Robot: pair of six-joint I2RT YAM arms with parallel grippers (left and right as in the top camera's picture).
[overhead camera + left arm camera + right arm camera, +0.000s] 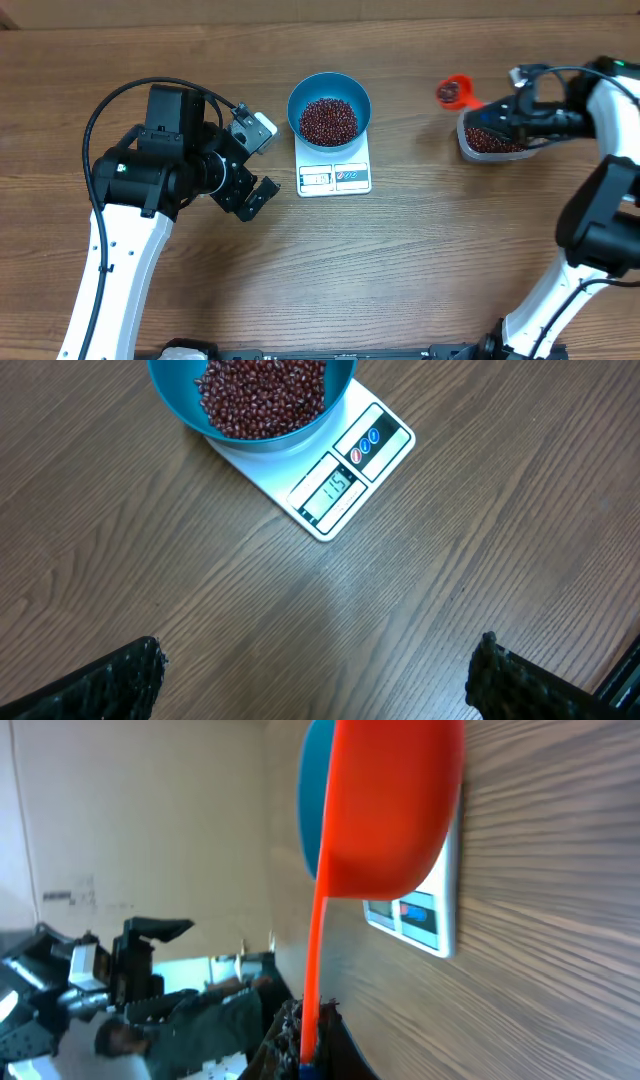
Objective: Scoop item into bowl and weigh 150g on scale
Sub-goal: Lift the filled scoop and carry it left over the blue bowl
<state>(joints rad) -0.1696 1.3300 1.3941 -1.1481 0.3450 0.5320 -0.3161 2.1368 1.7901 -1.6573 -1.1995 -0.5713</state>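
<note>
The blue bowl [296,100] stands on the white scale [335,178] at the table's middle, with a heap of dark red beans [328,120] in it. In the left wrist view the bowl [175,400] and the scale [340,485] lie ahead, the display lit. My left gripper [262,162] hangs open left of the scale, nothing between its jaws [318,650]. My right gripper [503,106] is shut on the handle of a red scoop [452,91], which holds some beans above the table between tub and bowl. From the right wrist, the scoop [385,810] is seen from behind.
A clear plastic tub [468,150] of beans [492,140] sits at the right, under the right arm. The left arm's body [160,170] fills the left side. Bare wooden table lies in front of the scale.
</note>
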